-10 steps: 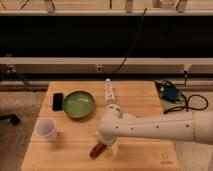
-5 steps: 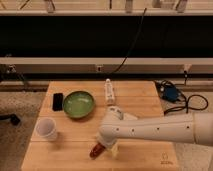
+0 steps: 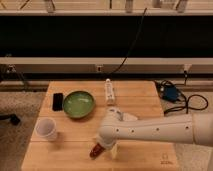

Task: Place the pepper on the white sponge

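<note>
Though close against hand [image 3: 106, 150], logged pepper [image 3: 95, 150] at hand's left, touching or just beside; long axis slanting up-right toward hand. Hand low over tabletop [image 3: 150, 100] under end of arm [image 3: 160, 130]; cannot tell grip state or hold. Right of and beyond hand, near: pale patch, judged white sponge [image 3: 129, 116]. No carry yet.

Lab-like room: light wooden table [image 3: 146, 101], loose black cables [image 3: 136, 40] at 3 o'clock. The gripper [image 3: 102, 148] hangs at 6 o'clock.
</note>
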You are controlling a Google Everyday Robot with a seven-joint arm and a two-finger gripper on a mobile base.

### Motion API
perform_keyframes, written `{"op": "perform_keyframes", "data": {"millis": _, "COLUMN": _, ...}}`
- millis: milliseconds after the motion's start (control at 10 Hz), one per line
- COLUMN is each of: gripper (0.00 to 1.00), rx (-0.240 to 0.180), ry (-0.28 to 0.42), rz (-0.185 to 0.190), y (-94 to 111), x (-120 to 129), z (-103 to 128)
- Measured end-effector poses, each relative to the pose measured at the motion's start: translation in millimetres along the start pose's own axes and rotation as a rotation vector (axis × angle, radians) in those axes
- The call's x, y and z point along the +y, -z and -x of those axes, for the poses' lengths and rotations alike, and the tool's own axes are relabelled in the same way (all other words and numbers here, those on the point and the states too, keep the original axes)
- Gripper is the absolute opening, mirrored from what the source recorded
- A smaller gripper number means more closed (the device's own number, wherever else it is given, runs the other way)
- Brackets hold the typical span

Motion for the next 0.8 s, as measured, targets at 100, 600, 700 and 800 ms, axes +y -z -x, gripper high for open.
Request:
{"op": "perform_keyframes", "data": {"millis": 100, "gripper": 0.80, "rx": -0.002, "ry": 0.000, "rz": 0.000, "y": -1.2, "x": 0.5, "z": 0.8}}
{"op": "perform_keyframes", "data": {"millis": 600, "gripper": 0.80, "rx": -0.006, "ry": -0.003, "rz": 0.000, "y": -5.6, "x": 1.4, "z": 3.4}}
{"op": "perform_keyframes", "data": {"millis": 700, "gripper": 0.80, "rx": -0.005, "ry": -0.004, "rz": 0.000, "y": -6.4, "x": 1.3, "z": 3.8}}
{"op": "perform_keyframes", "data": {"millis": 800, "gripper": 0.80, "rx": -0.005, "ry": -0.003, "rz": 0.000, "y": -7.2, "x": 1.0, "z": 4.4}}
